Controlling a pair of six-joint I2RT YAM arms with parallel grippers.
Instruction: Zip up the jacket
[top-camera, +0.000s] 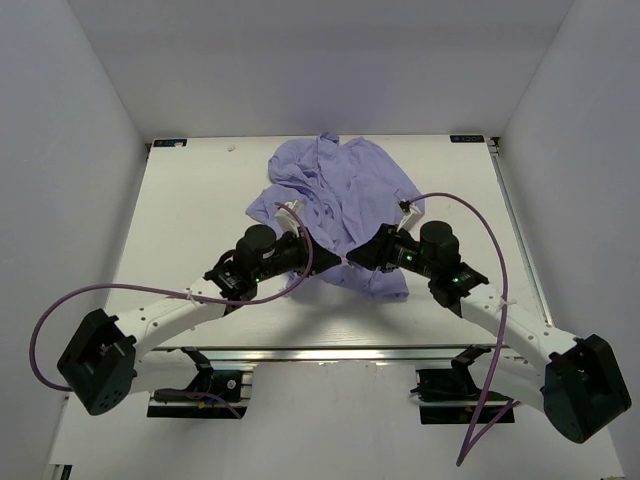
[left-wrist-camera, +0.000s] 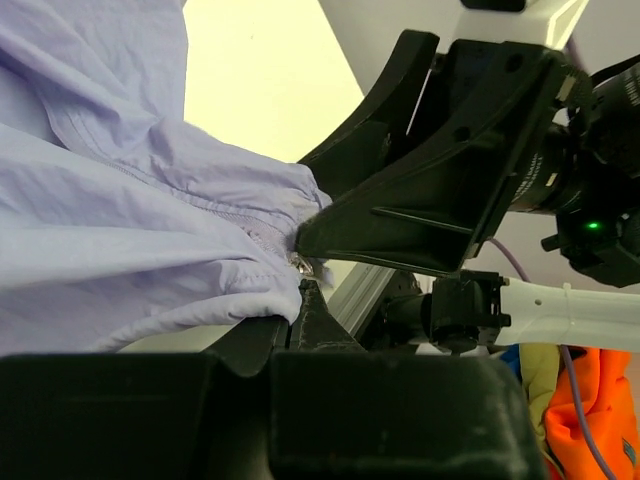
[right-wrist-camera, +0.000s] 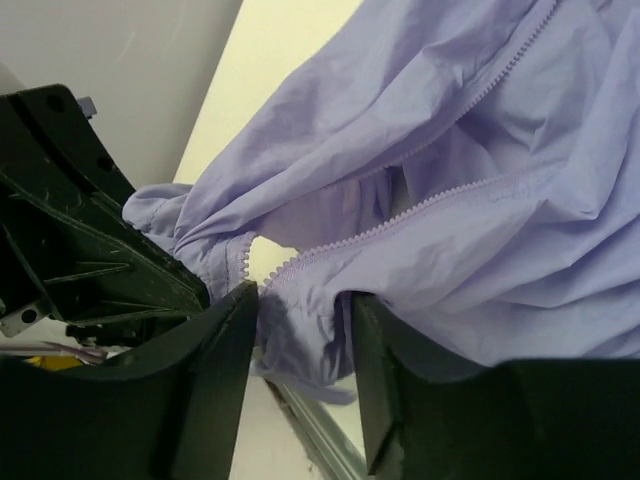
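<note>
Black two-finger left hand at the middle of the pale counter, clamped shut on a bunched bottom edge of the lavender, wrinkled thin-fabric jacket. Thin purple cable looping wide from the white left arm toward the near-left corner.

Seen from the left wrist: fabric drawn into tight pleats at the pinch, with a small silvery metal zip piece just beside the fingertip.

Rest of the jacket heaped in a crumpled mound on the far middle of the counter, reaching almost to its far edge, with the near hem stretched down to the two hands.

Nearly tip to tip with the left one, black right hand, fingers standing apart. Seen from the right wrist: a fold of the same hem hanging between those open fingers, with the lower end of a row of lavender zip teeth just above them. Unclear whether either pad presses the cloth. Second toothed row running up toward the upper right.

Another purple cable arching over the white right arm.
</note>
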